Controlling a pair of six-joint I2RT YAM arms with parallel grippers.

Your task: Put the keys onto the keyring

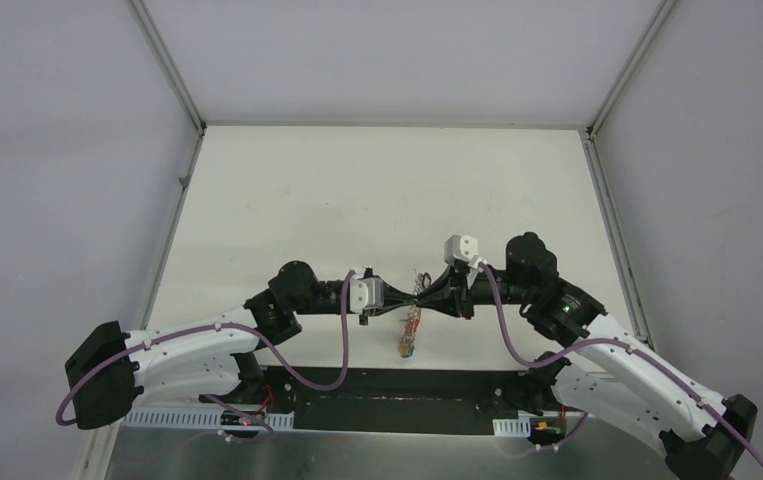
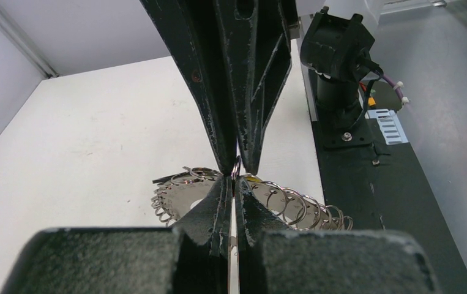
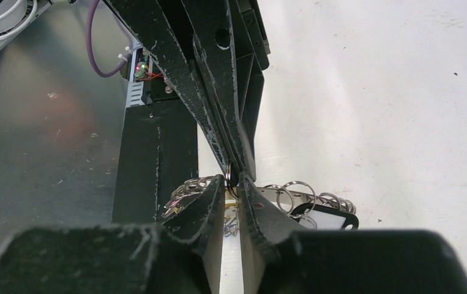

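The left gripper (image 1: pixel 407 304) and the right gripper (image 1: pixel 427 298) meet tip to tip directly above the keyring (image 2: pixel 304 208). Each pair of fingers is drawn together to a thin slit. A small wire loop of the keyring sits pinched where the four tips converge. The left fingers (image 2: pixel 212 208) come at the loop from one side and the right fingers (image 3: pixel 261 214) from the other. Both pairs seem to grip that same loop, though the tips hide the exact contact. The rest of the keyring spreads below the tips in a fan of coils. The keys (image 1: pixel 406 343) show as red and yellow specks at the keyring's end nearest the arm bases. A black tag (image 3: pixel 325 217) with a white face lies against the coils.
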